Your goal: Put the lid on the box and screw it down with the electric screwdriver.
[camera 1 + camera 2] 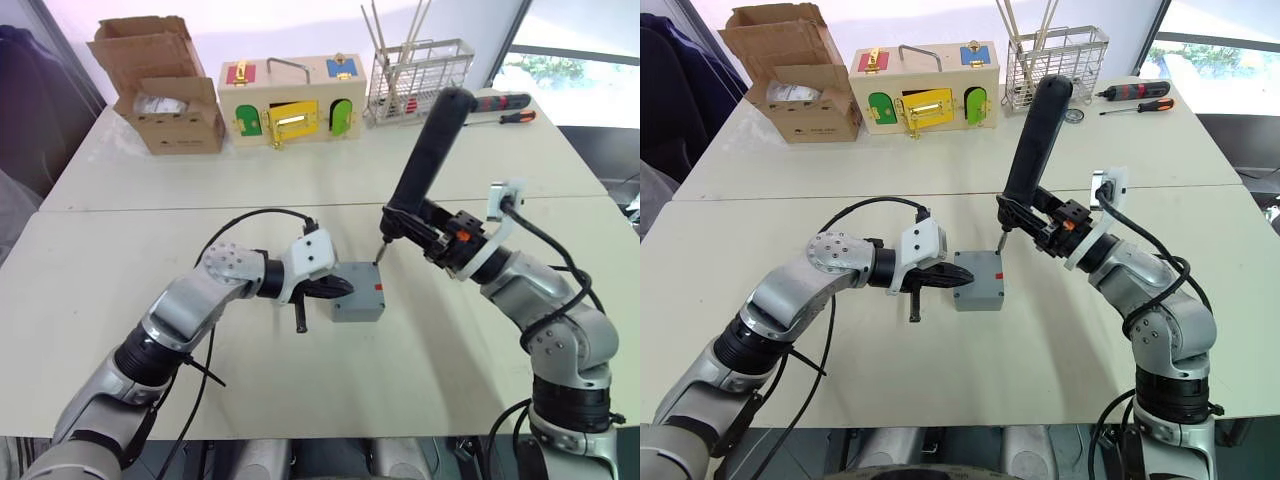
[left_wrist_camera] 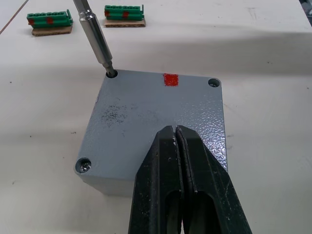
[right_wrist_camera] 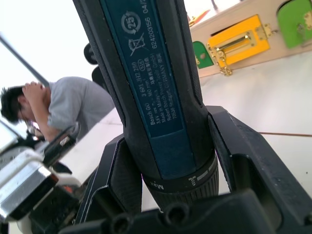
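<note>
Pressing down with both fingers together, the left gripper (image 2: 178,141) is resting its closed tips on the flat grey plastic lid (image 2: 146,112), which is sitting on the small square grey plastic box (image 1: 358,296) near the middle of the pale tabletop (image 1: 300,400). Only the left wrist view is showing the close detail: a red mark at the lid's far edge, screw holes at the corners, and the thin metal bit standing in one far corner hole. Beyond the box that view is also catching two green terminal blocks (image 2: 49,19) lying on cardboard scraps.

Head views are showing the right gripper (image 1: 432,232) clamping its fingers around the thick black cylindrical electric screwdriver (image 1: 425,160), which is tilting with its bit touching the lid's far corner. The right wrist view is offering the tool's blue label, reading "Bosch GO" and "Robert Bosch", plus a person (image 3: 53,107) in a grey shirt.

Farther back, a second table is carrying an open brown cardboard box (image 1: 160,85), a wooden latch box with coloured doors (image 1: 290,100), a wire basket holding sticks (image 1: 418,80) and red-and-black hand screwdrivers (image 1: 505,108). Bright windows are lining the room behind.
</note>
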Tool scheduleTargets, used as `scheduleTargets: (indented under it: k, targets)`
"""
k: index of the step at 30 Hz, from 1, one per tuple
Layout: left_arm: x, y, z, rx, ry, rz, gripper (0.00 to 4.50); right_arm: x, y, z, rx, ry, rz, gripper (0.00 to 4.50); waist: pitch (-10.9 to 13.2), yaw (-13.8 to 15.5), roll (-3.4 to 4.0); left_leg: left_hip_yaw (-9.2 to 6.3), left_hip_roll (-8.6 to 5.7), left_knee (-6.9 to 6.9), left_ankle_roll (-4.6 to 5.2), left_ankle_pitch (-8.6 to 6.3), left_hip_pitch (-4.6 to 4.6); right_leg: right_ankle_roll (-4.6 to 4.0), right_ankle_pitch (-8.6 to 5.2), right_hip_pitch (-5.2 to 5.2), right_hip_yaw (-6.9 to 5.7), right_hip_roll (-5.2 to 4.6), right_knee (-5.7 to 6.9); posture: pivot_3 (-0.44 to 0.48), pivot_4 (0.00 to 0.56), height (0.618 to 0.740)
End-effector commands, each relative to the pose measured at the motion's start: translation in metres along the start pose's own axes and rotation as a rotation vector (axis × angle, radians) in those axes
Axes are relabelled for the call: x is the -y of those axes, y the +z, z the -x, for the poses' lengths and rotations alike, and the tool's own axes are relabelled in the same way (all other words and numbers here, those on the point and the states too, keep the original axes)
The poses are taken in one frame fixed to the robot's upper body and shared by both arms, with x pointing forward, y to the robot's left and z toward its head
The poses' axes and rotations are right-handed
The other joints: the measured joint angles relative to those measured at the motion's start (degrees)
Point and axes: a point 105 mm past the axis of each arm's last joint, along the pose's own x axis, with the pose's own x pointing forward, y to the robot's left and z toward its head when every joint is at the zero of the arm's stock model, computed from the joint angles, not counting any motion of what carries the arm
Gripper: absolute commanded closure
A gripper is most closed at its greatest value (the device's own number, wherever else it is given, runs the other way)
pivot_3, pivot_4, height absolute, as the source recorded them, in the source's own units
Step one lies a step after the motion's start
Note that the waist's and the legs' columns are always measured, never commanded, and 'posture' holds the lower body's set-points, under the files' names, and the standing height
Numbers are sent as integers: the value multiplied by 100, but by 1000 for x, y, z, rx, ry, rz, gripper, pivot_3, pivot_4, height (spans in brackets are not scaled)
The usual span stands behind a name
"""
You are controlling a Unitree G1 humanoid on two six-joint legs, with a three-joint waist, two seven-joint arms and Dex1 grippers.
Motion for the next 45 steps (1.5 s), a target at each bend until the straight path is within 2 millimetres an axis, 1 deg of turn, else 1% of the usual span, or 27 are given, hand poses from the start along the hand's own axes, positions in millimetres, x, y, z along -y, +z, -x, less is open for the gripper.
scheduleTargets:
  k: [1,5,9,12,16,20,22,30,36,45]
  targets:
    - [1,-5,1,-18,6,9,4500,-21,-15,-3,-60,89,31,2721,-5,-2,-7,-1,1,-1,0,0,1,0,0,2,-1,1,0,0,150,730]
    - [1,-6,0,-20,7,19,4500,-27,-37,-1,-146,118,53,2721,-39,-6,-27,-1,2,-2,2,-1,8,0,0,8,-1,3,0,0,150,730]
    - [2,-10,-1,-26,3,31,4500,-26,-51,0,-181,111,43,2721,-91,-4,-61,-6,4,-5,4,-2,14,0,0,15,-3,7,-1,0,150,730]
    - [1,-12,-2,-31,3,31,4500,-25,-54,-2,-182,109,43,2721,-124,-3,-79,-7,5,-8,8,-5,25,-1,-1,25,-3,7,-4,0,150,730]
    - [1,-13,-2,-35,3,32,4500,-24,-58,-3,-187,106,47,2721,-129,2,-80,-10,6,-14,11,-7,46,-2,-1,51,-4,8,-14,0,150,730]
    - [2,-19,-2,-57,7,27,4500,-22,-62,0,-189,100,43,2721,-137,4,-82,-10,6,-54,50,-30,126,-1,-4,130,-4,8,-54,0,150,730]
    - [2,-19,-3,-55,7,29,4500,-23,-63,0,-185,100,38,2721,-162,1,-83,-10,8,-81,45,-27,140,-1,-3,149,-4,15,-96,0,150,730]
    - [3,-18,-3,-51,10,33,4500,-24,-66,0,-188,97,28,2721,-166,2,-83,-12,14,-104,46,-28,196,-1,-4,199,-3,17,-109,0,150,730]
    - [2,-19,-3,-46,13,41,4500,-26,-67,1,-189,100,32,2721,-167,3,-84,-12,15,-105,47,-28,197,-1,-4,199,-3,16,-110,0,150,730]
    - [4,-24,-3,-55,6,42,4500,-29,-79,5,-203,100,13,2721,-184,3,-95,-14,15,-108,47,-29,200,-1,-4,201,-3,16,-112,0,150,730]
